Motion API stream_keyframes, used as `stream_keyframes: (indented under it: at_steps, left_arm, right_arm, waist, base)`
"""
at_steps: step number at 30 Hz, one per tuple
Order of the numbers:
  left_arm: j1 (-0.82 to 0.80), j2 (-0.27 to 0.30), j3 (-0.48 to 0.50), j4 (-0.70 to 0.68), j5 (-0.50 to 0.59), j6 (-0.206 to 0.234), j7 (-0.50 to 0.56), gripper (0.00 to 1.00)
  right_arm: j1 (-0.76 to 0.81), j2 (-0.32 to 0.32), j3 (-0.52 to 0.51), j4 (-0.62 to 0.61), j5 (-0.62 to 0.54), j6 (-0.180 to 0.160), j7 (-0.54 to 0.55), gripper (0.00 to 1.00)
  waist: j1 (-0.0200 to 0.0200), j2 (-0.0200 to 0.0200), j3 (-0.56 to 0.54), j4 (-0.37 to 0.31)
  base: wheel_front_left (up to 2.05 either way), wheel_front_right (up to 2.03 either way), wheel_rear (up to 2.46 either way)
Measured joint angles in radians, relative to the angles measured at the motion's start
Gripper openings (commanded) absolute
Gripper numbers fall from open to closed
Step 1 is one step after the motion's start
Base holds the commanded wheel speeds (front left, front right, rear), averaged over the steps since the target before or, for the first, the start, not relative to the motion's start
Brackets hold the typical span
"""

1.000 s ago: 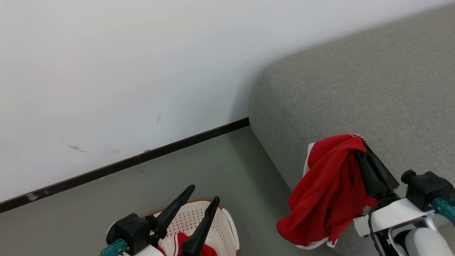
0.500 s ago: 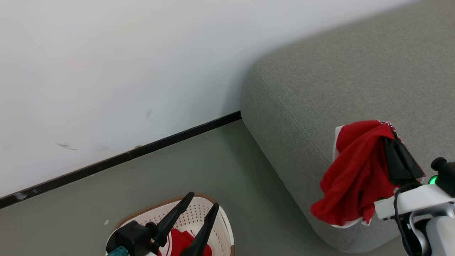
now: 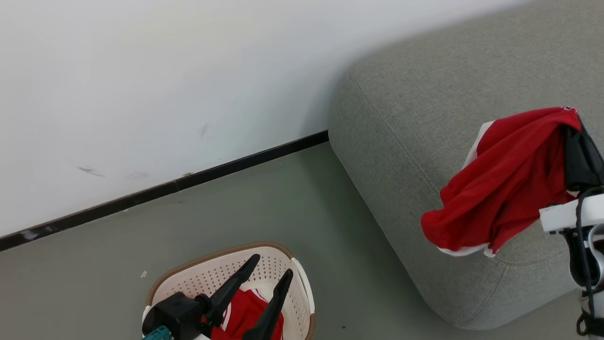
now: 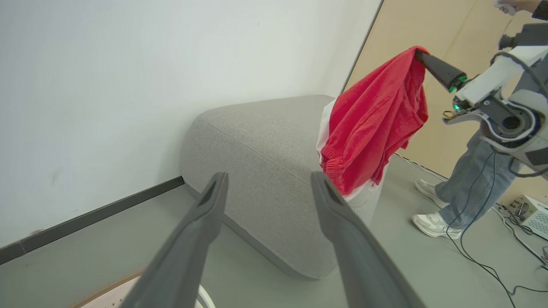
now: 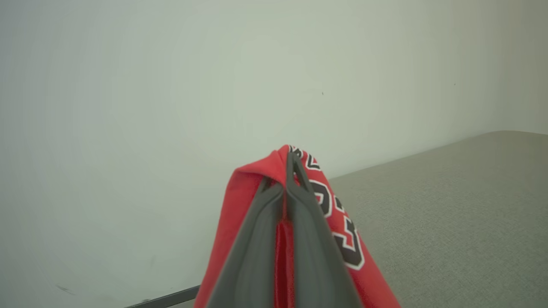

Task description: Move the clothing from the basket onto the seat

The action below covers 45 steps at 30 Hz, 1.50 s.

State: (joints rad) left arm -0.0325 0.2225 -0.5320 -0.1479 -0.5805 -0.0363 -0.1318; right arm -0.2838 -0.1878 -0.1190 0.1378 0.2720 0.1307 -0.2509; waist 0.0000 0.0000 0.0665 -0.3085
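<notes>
My right gripper [image 3: 570, 115] is shut on a red jersey [image 3: 505, 179] with white trim. The jersey hangs from the fingers above the near corner of the grey seat [image 3: 448, 94]. In the right wrist view, the fingers [image 5: 274, 222] pinch the red cloth [image 5: 239, 205], which carries black lettering. The left wrist view shows the jersey [image 4: 372, 124] dangling beside the seat [image 4: 257, 137]. My left gripper [image 3: 271, 266] is open above the cream basket [image 3: 212, 259]. A second red piece of clothing [image 3: 245, 311] lies inside the basket.
A white wall with a black baseboard [image 3: 212, 172] runs behind the basket and the seat. A person in jeans and white shoes [image 4: 466, 184] stands right of the seat, with cables [image 4: 483, 261] on the grey floor [image 3: 283, 212].
My right gripper has carried the jersey up and to the right, from the seat's front edge to over its top. The head camera has shifted. My left gripper stays open over the basket.
</notes>
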Motion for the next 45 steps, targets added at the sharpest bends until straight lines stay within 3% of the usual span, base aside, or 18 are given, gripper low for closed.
stream_keyframes:
  at_steps: [15,35,45]
  left_arm:
    - [0.0,0.009,0.008,-0.011,0.0,0.016,0.008,1.0]
    - [-0.002,0.042,0.015,-0.013,0.0,0.015,0.035,1.0]
    - [-0.007,0.064,0.025,-0.029,0.0,0.01,0.052,1.0]
  right_arm:
    - [-0.21,-0.073,-0.129,0.159,0.1,0.0,0.012,0.0]
    - [-0.431,-0.178,-0.25,0.337,0.046,0.0,0.035,0.0]
    - [-0.528,-0.146,-0.327,0.416,0.062,0.0,0.04,0.0]
  waist:
    - [0.0,0.0,0.078,0.046]
    - [0.0,0.0,0.199,0.09]
    - [0.0,0.0,0.256,0.09]
  base:
    - [0.0,0.0,0.0]
    - [0.0,0.0,0.0]
    - [0.0,0.0,0.0]
